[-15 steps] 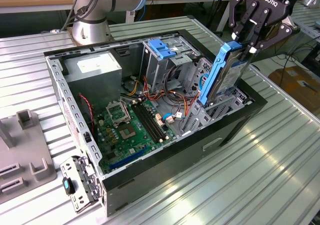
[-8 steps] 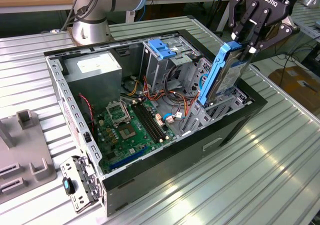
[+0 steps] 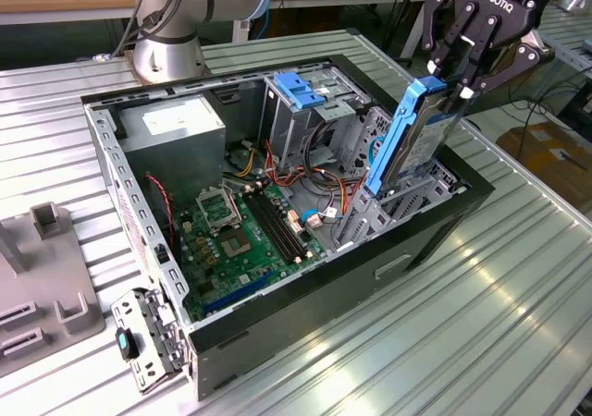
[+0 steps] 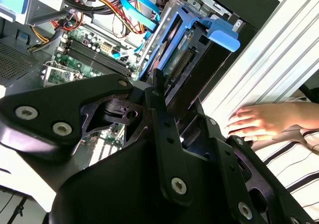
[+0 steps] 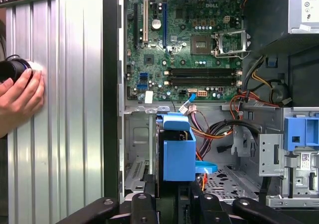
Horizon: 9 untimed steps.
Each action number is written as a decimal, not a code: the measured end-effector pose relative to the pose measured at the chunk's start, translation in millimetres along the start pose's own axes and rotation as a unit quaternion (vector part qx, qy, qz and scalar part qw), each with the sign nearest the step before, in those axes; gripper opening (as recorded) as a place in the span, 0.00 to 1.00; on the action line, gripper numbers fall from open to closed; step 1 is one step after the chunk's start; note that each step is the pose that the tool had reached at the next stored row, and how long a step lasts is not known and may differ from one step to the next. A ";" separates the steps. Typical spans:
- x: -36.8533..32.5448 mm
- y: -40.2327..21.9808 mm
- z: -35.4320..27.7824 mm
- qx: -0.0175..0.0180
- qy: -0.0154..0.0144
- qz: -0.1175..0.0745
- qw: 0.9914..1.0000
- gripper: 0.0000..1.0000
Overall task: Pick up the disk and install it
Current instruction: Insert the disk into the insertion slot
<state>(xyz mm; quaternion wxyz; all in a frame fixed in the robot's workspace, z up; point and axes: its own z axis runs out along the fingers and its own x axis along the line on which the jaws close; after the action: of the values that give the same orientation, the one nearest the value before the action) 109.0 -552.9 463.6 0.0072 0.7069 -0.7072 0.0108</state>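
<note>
The disk point(image 3: 412, 139), a grey metal drive in bright blue rails, stands steeply tilted over the open computer case point(image 3: 435, 226). Its lower end is down inside the case by the wall on the exterior view's right. My gripper point(image 3: 453, 85) is shut on the disk's upper end, black fingers clamped on both faces. In the second wrist view the disk point(image 4: 187, 45) stretches away from the gripper point(image 4: 162, 109) into the case. In the first wrist view the disk's blue end point(image 5: 178, 149) rises just beyond the gripper point(image 5: 172, 204), above the metal bay floor.
A grey drive cage with a blue latch point(image 3: 301, 88) sits at the case's back, beside cables and the green motherboard point(image 3: 240, 231). A person's hand point(image 5: 20, 94) rests on the ribbed table beside the case. A grey fixture point(image 3: 46, 287) lies at the exterior view's left.
</note>
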 end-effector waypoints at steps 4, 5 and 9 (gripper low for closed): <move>0.0 0.0 0.3 0.000 0.000 0.000 1.000 0.35; 0.0 0.0 0.4 0.000 0.000 0.000 1.000 0.35; 0.0 0.0 1.5 0.000 0.000 0.000 1.000 0.35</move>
<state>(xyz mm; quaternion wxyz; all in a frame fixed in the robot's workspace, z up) 109.0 -552.9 462.2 0.0074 0.7069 -0.7071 0.0107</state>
